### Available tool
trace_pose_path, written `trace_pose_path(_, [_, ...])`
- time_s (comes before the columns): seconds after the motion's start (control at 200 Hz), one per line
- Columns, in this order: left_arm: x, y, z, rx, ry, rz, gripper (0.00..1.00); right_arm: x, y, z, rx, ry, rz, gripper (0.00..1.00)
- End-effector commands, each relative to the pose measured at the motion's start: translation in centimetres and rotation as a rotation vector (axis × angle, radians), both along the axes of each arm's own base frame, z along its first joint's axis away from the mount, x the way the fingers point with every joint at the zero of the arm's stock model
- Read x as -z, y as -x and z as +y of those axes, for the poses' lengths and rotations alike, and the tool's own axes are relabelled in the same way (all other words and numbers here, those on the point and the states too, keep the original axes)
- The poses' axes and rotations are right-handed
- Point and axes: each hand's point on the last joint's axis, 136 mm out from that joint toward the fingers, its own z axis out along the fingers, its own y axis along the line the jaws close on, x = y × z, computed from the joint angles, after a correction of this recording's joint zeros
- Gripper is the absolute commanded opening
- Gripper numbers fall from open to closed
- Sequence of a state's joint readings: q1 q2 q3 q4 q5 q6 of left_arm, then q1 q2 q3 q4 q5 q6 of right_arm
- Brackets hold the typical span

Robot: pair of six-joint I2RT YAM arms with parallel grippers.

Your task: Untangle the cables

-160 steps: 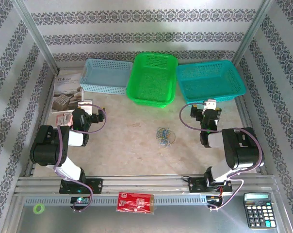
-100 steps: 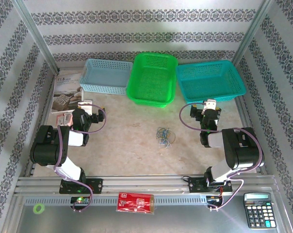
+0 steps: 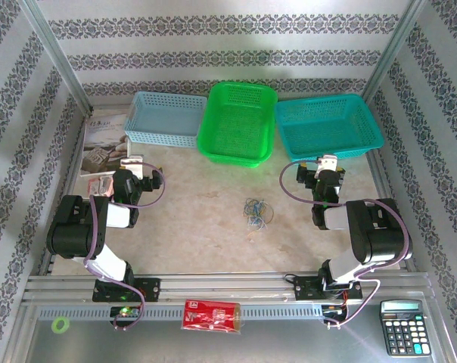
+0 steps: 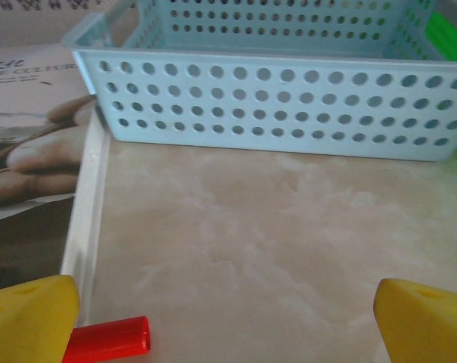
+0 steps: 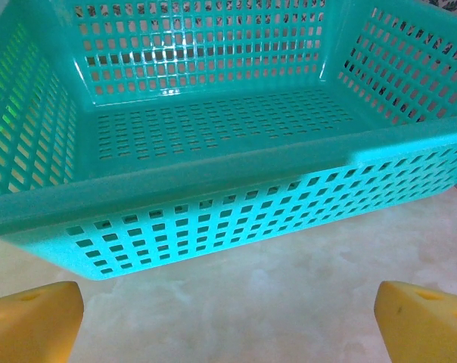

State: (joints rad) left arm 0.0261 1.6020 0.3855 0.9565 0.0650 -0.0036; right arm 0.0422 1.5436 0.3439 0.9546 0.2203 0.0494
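– Where are the cables?
– The cables [image 3: 256, 212] lie in one small curly clump on the marbled surface [image 3: 206, 227]. They are about midway between my two arms and well apart from both, on the near side of the green basket [image 3: 240, 125].
– And your left end effector?
– My left end effector [image 4: 228, 325] is spread wide and holds nothing; its yellow fingertips [image 4: 32, 318] sit at the two lower corners of the wrist view. It faces the pale blue basket [image 4: 274, 64]. A red cylinder [image 4: 107, 339] lies just beside the left fingertip, and a printed booklet [image 4: 24, 151] is off to the left.
– The right one?
– My right end effector [image 5: 228, 318] is just as wide and empty. It faces the teal basket [image 5: 175, 189] from above bare surface.
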Motion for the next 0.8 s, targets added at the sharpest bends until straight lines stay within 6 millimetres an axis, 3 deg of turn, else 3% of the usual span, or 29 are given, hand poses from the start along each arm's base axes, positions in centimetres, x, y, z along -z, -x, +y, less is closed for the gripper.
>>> trace_pose_path(0.0, [-0.3,0.2,0.9,-0.069,-0.003,-0.014,1.0,-0.9,-0.1,0.4,-0.015,-0.01,-0.036,0.98])
trace_pose_path(0.59, [-0.3,0.1,0.5,-0.054,-0.012,-0.01,1.0,-0.7,-0.1,0.4,-0.017,-0.013,-0.033,0.98])
trace_pose_path(0.799, [-2.1,0.5,0.7,-0.062,-0.018,-0.017,1.0,-3.3,0.4,0.4,-0.025,-0.016,-0.073,0.98])
